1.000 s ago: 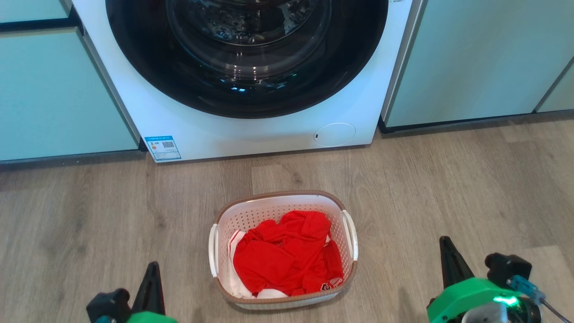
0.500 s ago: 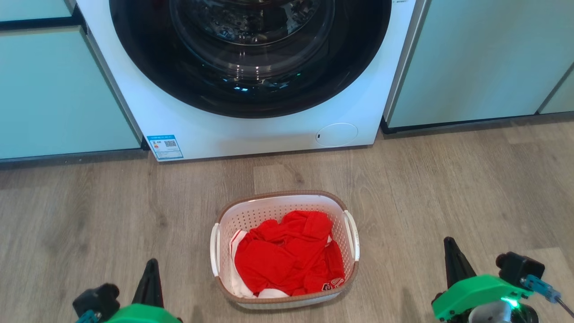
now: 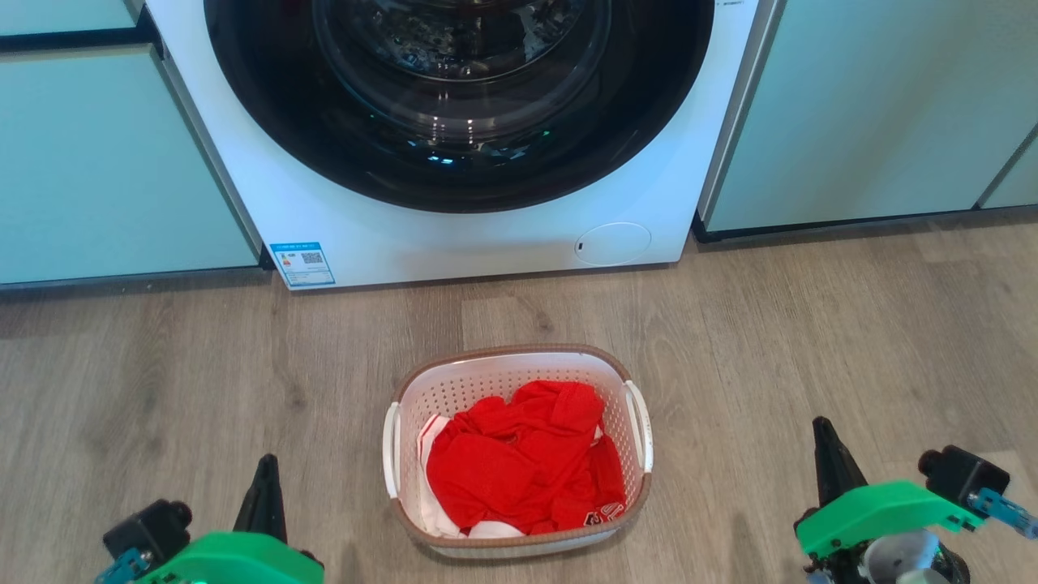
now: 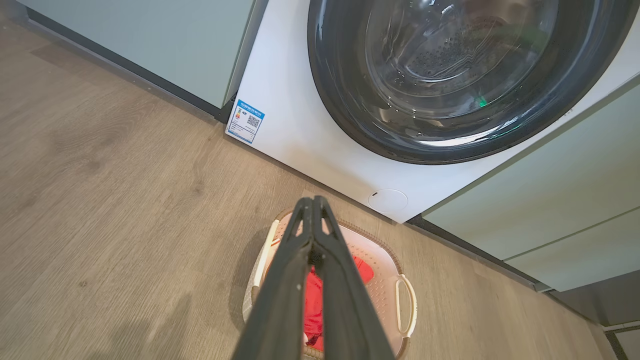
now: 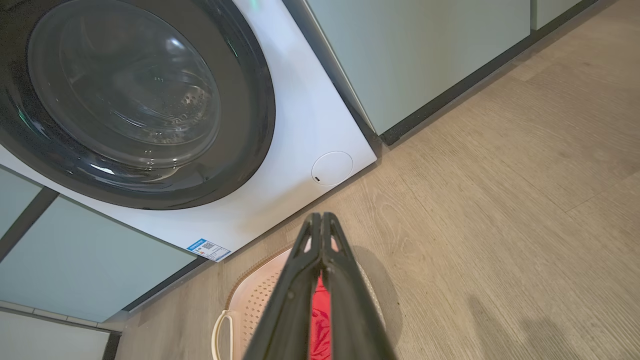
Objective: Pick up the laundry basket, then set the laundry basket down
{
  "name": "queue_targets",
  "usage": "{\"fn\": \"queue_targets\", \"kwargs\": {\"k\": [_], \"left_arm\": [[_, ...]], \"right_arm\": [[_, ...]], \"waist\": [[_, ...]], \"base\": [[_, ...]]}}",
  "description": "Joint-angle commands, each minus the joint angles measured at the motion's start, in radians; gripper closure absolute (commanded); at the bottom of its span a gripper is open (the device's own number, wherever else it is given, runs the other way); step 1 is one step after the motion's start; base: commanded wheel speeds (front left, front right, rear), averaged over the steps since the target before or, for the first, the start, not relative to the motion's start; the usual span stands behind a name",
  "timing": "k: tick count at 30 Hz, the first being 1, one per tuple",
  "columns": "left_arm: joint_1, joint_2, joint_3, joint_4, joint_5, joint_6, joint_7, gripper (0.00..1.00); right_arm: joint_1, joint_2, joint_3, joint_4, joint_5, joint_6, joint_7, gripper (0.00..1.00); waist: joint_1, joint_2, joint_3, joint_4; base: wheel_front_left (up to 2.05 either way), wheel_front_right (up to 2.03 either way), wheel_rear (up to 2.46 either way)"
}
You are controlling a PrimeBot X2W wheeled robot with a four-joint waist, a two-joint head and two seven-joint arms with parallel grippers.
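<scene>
The laundry basket [image 3: 454, 389] stands on the wooden floor in front of the washing machine, white with perforated walls, a brown rim and a white handle on each side, red clothes lying inside. My left gripper [image 3: 265, 464] is at the lower left, apart from the basket and shut with nothing held. At the lower right my right gripper [image 3: 822, 427] is also shut and empty, well clear of the basket's right handle. The left wrist view shows the basket [image 4: 385, 270] below the closed left gripper [image 4: 312, 201]. In the right wrist view the basket [image 5: 255, 295] lies under the closed right gripper [image 5: 320, 217].
A white washing machine [image 3: 340, 227] with a dark round door stands behind the basket. Pale green cabinet fronts [image 3: 105, 162] flank it on both sides. Wooden floor [image 3: 811, 324] stretches around the basket to left and right.
The whole head view has shifted slightly, so the camera moved. Both grippers have shifted slightly higher and further outward in the picture. The basket rests in the same spot on the floor.
</scene>
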Motion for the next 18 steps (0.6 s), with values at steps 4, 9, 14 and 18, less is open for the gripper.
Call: {"fn": "queue_targets", "kwargs": {"k": [4, 9, 14, 18], "left_arm": [[-0.056, 0.015, 0.025, -0.025, -0.064, -0.016, 0.012, 1.00], [-0.068, 0.016, 0.033, -0.022, -0.123, -0.024, 0.025, 1.00], [-0.080, 0.017, 0.041, -0.018, -0.181, -0.032, 0.039, 1.00], [-0.089, 0.017, 0.048, -0.015, -0.228, -0.039, 0.049, 1.00]], "right_arm": [[-0.048, -0.020, -0.004, -0.035, 0.062, 0.000, 0.016, 1.00], [-0.053, -0.021, -0.010, -0.037, 0.117, 0.000, 0.029, 1.00], [-0.058, -0.022, -0.017, -0.039, 0.172, 0.001, 0.042, 1.00], [-0.062, -0.023, -0.022, -0.041, 0.216, 0.001, 0.053, 1.00]], "waist": [[-0.0001, 0.0000, 0.000, 0.002], [-0.0001, 0.0000, 0.000, 0.005], [-0.0001, 0.0000, 0.000, 0.008], [-0.0001, 0.0000, 0.000, 0.010]], "base": [[0.00, 0.00, 0.00], [0.00, 0.00, 0.00], [0.00, 0.00, 0.00], [0.00, 0.00, 0.00]]}}
